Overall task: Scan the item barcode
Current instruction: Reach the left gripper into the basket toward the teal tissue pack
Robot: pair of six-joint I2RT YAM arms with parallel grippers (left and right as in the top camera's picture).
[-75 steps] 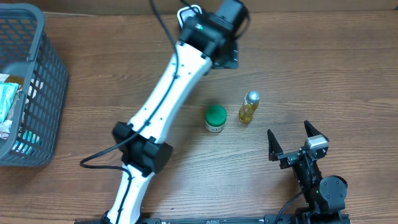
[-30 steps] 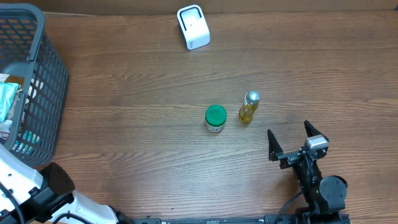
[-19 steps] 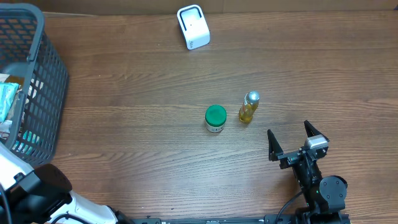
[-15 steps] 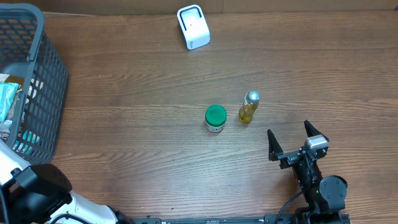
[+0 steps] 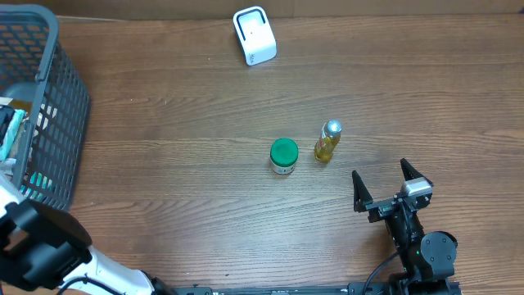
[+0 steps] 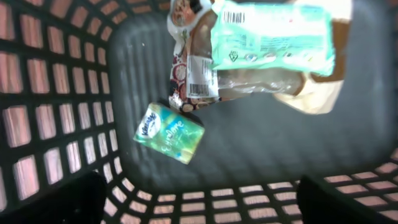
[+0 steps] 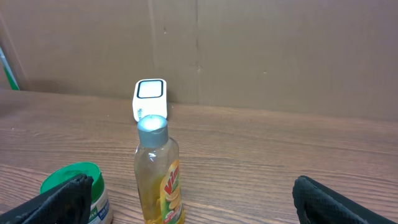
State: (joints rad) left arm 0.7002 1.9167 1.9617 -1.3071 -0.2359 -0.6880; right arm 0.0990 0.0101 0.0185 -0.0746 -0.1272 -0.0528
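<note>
Wood-grain desk [image 5: 164, 123], cardboard wall [image 7: 280, 50] behind. Right gripper [image 5: 381, 174] stands wide open, empty; just ahead, one upright clear bottle [image 7: 158, 180] of yellow liquid with one squat green-lidded jar [image 5: 284, 156] to its left — far beyond, one rounded white scanner [image 5: 255, 35]. Left gripper [image 6: 199, 208] hangs open over a dark plastic lattice basket [image 6: 280, 143]: just below, one small green tissue pack [image 6: 169, 133]; farther, at least two crinkly packets — the mint packet [image 6: 273, 37] lies long axis crosswise, barcode at its left end.

Barcode seen on teal packet [image 6: 273, 37] and on brown wrapper [image 6: 196, 70] inside basket [image 6: 74, 93]. Print on green pack [image 6: 169, 132] and bottle [image 7: 158, 177] label only partly readable.
</note>
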